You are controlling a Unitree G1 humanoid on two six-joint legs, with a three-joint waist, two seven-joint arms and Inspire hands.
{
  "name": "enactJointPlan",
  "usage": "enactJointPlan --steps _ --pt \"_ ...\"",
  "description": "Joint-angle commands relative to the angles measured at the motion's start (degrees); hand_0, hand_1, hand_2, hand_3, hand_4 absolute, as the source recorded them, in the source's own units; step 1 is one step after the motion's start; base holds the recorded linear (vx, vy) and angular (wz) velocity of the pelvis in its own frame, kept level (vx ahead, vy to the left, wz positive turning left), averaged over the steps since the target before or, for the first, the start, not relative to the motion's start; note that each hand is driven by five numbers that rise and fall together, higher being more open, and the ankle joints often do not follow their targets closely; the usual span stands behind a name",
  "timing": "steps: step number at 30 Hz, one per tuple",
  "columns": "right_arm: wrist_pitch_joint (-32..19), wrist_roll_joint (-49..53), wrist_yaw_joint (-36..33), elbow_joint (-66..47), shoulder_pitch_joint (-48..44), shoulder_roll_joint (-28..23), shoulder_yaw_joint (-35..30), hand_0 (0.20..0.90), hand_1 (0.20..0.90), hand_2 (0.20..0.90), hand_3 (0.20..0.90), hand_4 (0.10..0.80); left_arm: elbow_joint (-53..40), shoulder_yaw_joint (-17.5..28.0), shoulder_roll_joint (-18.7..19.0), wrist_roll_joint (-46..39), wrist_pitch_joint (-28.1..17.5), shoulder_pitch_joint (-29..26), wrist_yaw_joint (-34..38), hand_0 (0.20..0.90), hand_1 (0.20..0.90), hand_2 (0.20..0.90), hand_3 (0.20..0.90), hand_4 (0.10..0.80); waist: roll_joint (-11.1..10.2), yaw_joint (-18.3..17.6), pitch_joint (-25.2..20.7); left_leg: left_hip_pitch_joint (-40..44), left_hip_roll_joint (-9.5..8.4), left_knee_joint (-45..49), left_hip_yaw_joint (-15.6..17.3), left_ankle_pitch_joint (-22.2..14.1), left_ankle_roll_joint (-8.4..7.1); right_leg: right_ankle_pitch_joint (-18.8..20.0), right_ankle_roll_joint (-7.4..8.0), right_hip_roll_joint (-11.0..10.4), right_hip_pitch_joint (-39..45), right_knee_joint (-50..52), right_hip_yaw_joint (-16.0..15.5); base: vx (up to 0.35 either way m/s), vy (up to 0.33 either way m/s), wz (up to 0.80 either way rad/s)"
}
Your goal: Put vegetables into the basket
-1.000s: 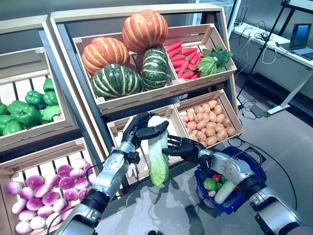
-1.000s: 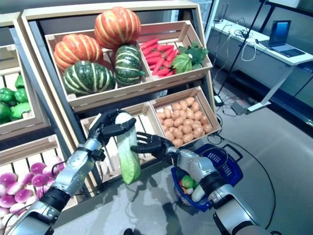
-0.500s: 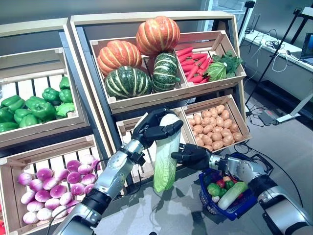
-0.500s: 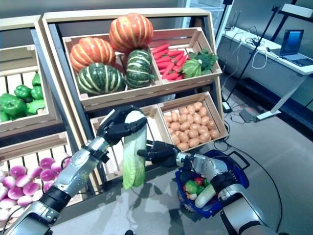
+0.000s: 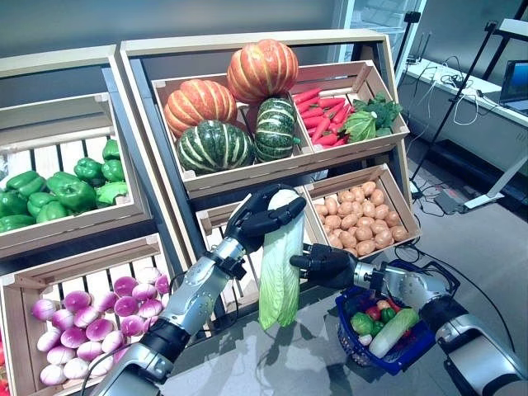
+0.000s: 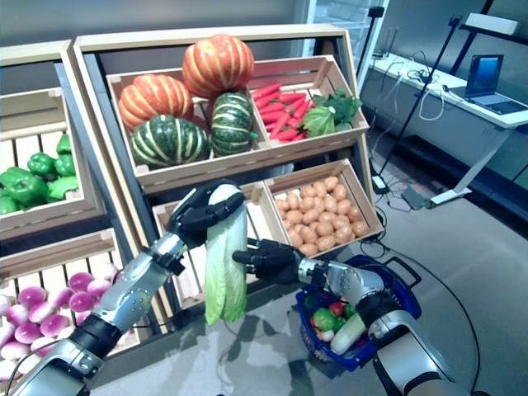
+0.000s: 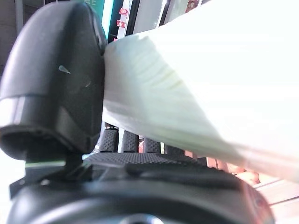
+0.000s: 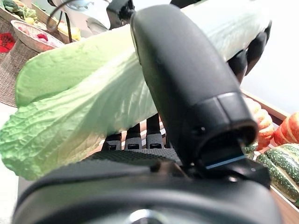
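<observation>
I have the left hand [image 5: 262, 219] wrapped around the white stem end of the napa cabbage [image 5: 279, 268], fingers and thumb curled on it, so the cabbage hangs leafy end down in the air in front of the lower crates of the wooden shelf [image 5: 247, 173]. My right hand [image 5: 326, 266] is at the cabbage's middle; in its wrist view the thumb [image 8: 187, 88] lies over the leaves and the fingers show beneath them, so it is closing on the cabbage too. The blue basket [image 5: 412, 351] stands behind my right forearm, below and to the right of the cabbage, already carrying something long and pale, something green and something red. Behind the cabbage sits the crate of potatoes [image 5: 360, 219]; above it are pumpkins [image 5: 239, 99] and red carrots [image 5: 323, 115]. Green peppers [image 5: 58, 191] and purple onions [image 5: 99, 318] fill the crates at the shelf's left side.
</observation>
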Motion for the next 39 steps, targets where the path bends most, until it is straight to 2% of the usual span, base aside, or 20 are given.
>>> enactJointPlan --steps 1,12,13,16,19,26,31,36,39 --pt "-2.66 15.09 2.39 1.29 -11.02 7.74 -4.86 0.300 0.300 0.300 0.300 0.400 -3.66 -3.09 -8.86 -5.42 -4.97 -8.75 -7.55 0.300 0.300 0.300 0.300 0.400 -1.09 0.43 -4.03 1.78 -2.62 0.04 1.30 -6.20 1.99 -1.02 -3.52 -0.05 0.53 0.63 1.62 0.000 0.000 0.00" --pt "-4.57 16.15 -0.94 1.00 -10.51 6.33 -6.34 0.300 0.300 0.300 0.300 0.400 -4.01 -2.33 -8.08 -5.39 -3.90 -8.02 -7.15 0.300 0.300 0.300 0.300 0.400 -1.08 0.09 -4.34 1.50 -2.49 0.04 1.84 -6.07 1.85 -0.30 -3.33 0.13 0.32 0.09 1.97 0.000 0.000 0.00" --pt "-5.35 16.09 -2.24 -0.01 -10.10 5.95 -6.50 0.300 0.300 0.300 0.300 0.400 -4.12 -2.08 -7.74 -4.35 -3.17 -7.59 -6.18 0.900 0.900 0.900 0.900 0.800 -1.08 -0.04 -4.34 1.47 -2.48 0.04 1.95 -6.05 1.84 -0.24 -3.32 0.18 0.25 0.09 2.06 0.000 0.000 0.00" --pt "-7.06 14.37 -5.35 -1.42 -8.80 4.39 -7.19 0.300 0.300 0.300 0.300 0.400 -3.96 -1.55 -6.55 -1.64 -2.51 -6.52 -5.45 0.900 0.900 0.900 0.900 0.800 -1.07 -0.33 -4.30 1.36 -2.40 0.04 2.35 -6.09 1.83 -0.11 -3.18 0.21 0.04 0.08 2.21 0.000 0.000 0.00" --pt "-8.71 8.89 -9.56 -3.24 -5.81 -0.01 -8.53 0.300 0.300 0.300 0.300 0.400 -4.29 1.00 -2.60 -0.03 -2.59 -4.12 -3.62 0.900 0.900 0.900 0.900 0.800 -1.16 -0.76 -4.19 1.08 -2.27 0.04 3.09 -6.05 1.75 0.10 -2.92 0.24 -0.40 0.08 2.46 0.000 0.000 0.00" --pt "-9.51 3.14 -12.41 -2.59 1.80 -7.60 -14.04 0.300 0.300 0.300 0.300 0.400 -3.60 6.29 2.72 1.79 -2.60 0.65 -3.99 0.900 0.900 0.900 0.900 0.800 -1.49 -1.58 -3.58 0.97 -1.89 0.04 4.55 -6.15 1.74 0.54 -2.66 0.36 -0.89 0.08 3.10 0.019 0.000 -0.09" --pt "-11.08 0.57 -15.82 -1.29 6.70 -11.54 -18.83 0.300 0.300 0.300 0.300 0.400 -1.16 8.51 4.17 3.23 -3.46 2.81 -2.23 0.900 0.900 0.900 0.900 0.800 -1.56 -2.55 -2.55 1.07 -1.71 0.04 5.49 -6.35 1.64 0.75 -2.38 0.46 -1.12 0.08 3.78 0.024 -0.010 -0.10" --pt "-12.80 -1.36 -17.36 2.19 8.94 -12.44 -23.23 0.300 0.300 0.300 0.300 0.400 -0.01 10.08 4.03 6.74 -4.43 2.52 0.10 0.900 0.900 0.900 0.900 0.800 -1.54 -3.06 -1.44 1.10 -1.61 0.04 5.88 -6.58 1.53 0.76 -2.30 0.58 -1.28 0.09 4.23 0.023 -0.030 -0.12" --pt "-15.66 -2.91 -21.00 4.15 9.40 -12.96 -25.17 0.300 0.300 0.300 0.300 0.400 0.55 10.72 3.99 7.89 -5.09 1.54 2.54 0.900 0.900 0.900 0.900 0.800 -1.41 -3.36 -0.87 1.10 -1.60 0.04 5.85 -6.71 1.42 0.68 -2.22 0.61 -1.33 0.09 4.47 0.025 -0.037 -0.10"
